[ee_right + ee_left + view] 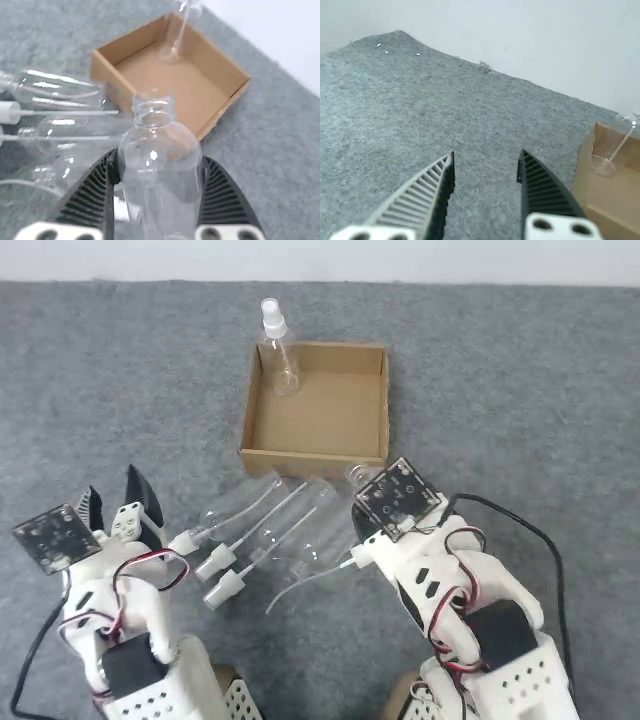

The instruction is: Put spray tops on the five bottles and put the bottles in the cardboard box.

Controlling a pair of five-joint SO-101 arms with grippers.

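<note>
My right gripper is shut on a clear bottle with a bare neck, held tilted just in front of the cardboard box; the neck pokes out past the wrist. A capped bottle stands in the box's far left corner. Three bottles lie side by side in front of the box. A loose spray top with its curved tube lies beside the right arm. My left gripper is open over bare carpet, left of the lying bottles, its jaws holding nothing.
Grey carpet covers the table up to a white wall at the back. From the left wrist, the box is off to one side with the standing bottle inside. Open carpet lies left and right of the box.
</note>
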